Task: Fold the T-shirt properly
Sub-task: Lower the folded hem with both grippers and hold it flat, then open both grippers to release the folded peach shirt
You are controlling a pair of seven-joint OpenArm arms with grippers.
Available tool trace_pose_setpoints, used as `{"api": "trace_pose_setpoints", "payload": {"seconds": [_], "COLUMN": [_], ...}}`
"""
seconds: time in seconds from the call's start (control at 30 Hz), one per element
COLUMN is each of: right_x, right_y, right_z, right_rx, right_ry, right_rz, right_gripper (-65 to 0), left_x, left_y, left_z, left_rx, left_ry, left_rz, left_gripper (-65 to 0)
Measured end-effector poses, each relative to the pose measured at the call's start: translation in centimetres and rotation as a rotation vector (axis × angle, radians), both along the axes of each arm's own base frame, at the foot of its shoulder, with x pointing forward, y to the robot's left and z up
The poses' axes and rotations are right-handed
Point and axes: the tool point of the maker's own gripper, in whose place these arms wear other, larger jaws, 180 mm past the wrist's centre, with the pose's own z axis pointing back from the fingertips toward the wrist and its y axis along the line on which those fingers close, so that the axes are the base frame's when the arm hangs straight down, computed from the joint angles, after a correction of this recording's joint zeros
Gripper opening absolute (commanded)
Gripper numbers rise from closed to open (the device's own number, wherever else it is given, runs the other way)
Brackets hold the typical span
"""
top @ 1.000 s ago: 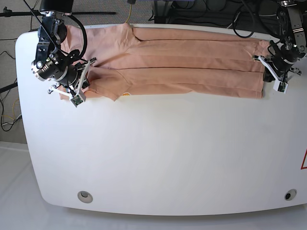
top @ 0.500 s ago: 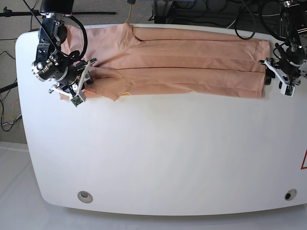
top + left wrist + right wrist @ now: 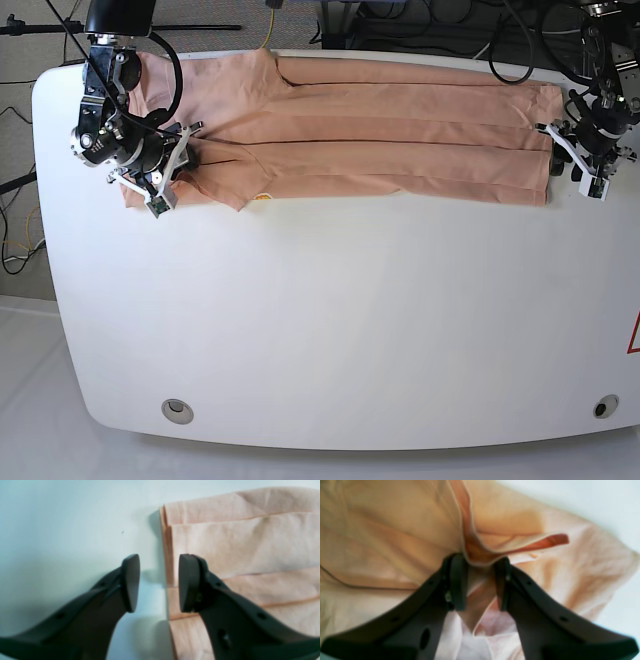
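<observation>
T-shirt [image 3: 370,140] cloth, peach-pink, lies along the far edge of the white bench [image 3: 340,320], folded lengthwise into a long band with several straight creases running from one end to the other. A small yellow print [image 3: 263,197] shows at the near edge of the band, close to the sleeve end.

At the hem end, the left gripper [image 3: 158,582] hangs over the edge of the cloth. Its two dark fingers [image 3: 131,582] stand apart with a clear gap between them, and nothing is between them. In the left wrist view one finger is over the bare bench and the other is over the stacked layers of the hem [image 3: 170,555]; the hem edge runs just between them. I cannot tell if the tips touch the cloth or the bench.

At the other end, the right gripper [image 3: 478,582] is over the sleeve and collar part of the T-shirt. Its fingers [image 3: 457,580] are also spread, and a raised pleat of the cloth [image 3: 480,555] sits at their tips, but the pads do not press together on it; the fabric lies loosely between and below them. In the base view this gripper [image 3: 170,165] is low over the wrinkled sleeve area [image 3: 215,185], which is less tidy than the rest of the band.
</observation>
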Motion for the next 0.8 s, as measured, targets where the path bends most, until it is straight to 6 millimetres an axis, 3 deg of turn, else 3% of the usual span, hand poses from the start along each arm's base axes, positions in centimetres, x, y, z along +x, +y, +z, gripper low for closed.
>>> {"api": "trace_pose_setpoints", "payload": {"seconds": [0.2,0.3,0.37,0.5,0.63,0.8], "right_x": [0.4,0.3,0.1,-0.6,-0.6,-0.4], "right_y": [1.9,2.0,2.0,0.9,0.8,0.4], "right_z": [4.7,4.7,4.7,3.6,3.4,1.8], "right_rx": [-0.019,-0.029,-0.031,-0.071,-0.069,-0.044], "right_ry": [-0.145,-0.142,-0.14,-0.086,-0.078,-0.039], "right_rz": [0.073,0.079,0.081,0.064,0.059,0.041], "right_gripper": [-48.1,-48.0,-47.2,-47.1,-47.0,-47.0], "left_x": [1.1,1.0,0.8,0.3,0.2,-0.1], "left_y": [-0.4,-0.8,-1.3,-2.6,-3.0,-2.4], "left_z": [0.7,0.3,-0.3,-1.4,-1.7,-1.7], "left_rx": [-0.02,-0.038,-0.061,-0.096,-0.105,-0.094], "left_ry": [-0.045,-0.041,-0.032,0.006,0.019,0.018], "left_rz": [0.0,0.02,0.031,0.039,0.033,0.037], "left_gripper": [-48.8,-45.0,-35.7,-26.7,-25.5,-30.7]}}
